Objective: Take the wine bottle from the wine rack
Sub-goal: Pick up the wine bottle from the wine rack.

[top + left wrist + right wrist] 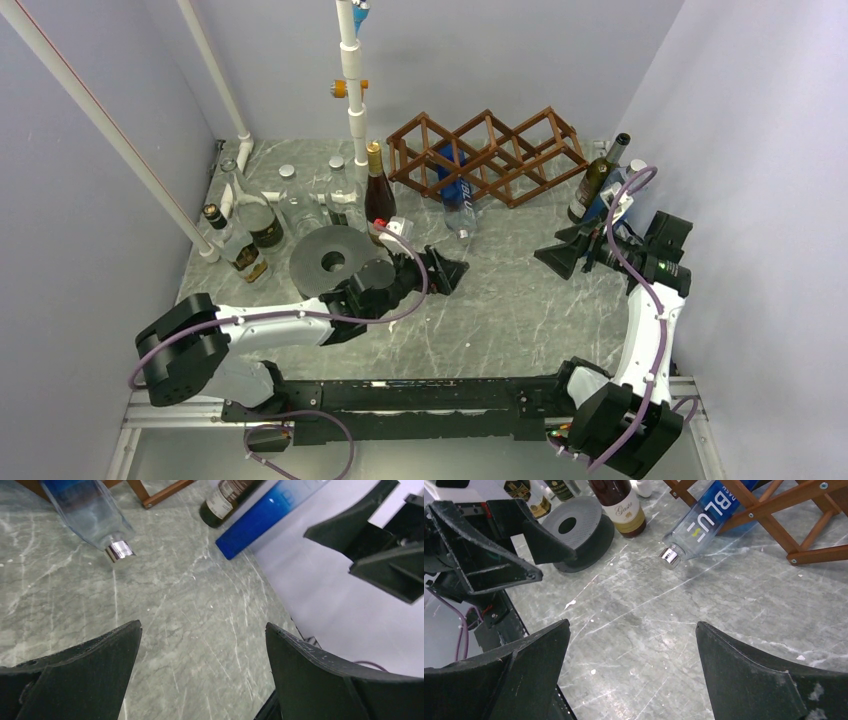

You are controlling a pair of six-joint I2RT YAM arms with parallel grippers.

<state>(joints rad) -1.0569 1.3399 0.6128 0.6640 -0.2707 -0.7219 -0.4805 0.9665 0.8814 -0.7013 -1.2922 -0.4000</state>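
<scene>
The clear glass wine bottle with the blue label (456, 198) lies slanted in a low cell of the brown wooden lattice wine rack (520, 150), silver cap aimed out and down toward the arms, the left tool (450, 272) nearer, facing that cap, the right tool (552, 255) off to the side, both spread wide, holding nothing.

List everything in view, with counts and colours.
wine rack: one, brown wood, back of table
blue-labelled bottle: one, clear, in the rack, neck down
dark bottle: one, brown, gold top, upright left of rack
disc: one, grey, centre hole, in front of the dark bottle
bottles: several, clear and dark, back left
green bottle: one, dark, upright at right wall
blue cylinder: one, beside the green bottle
table: one, grey marble
left fingers: two, black, open
right fingers: two, black, open
</scene>
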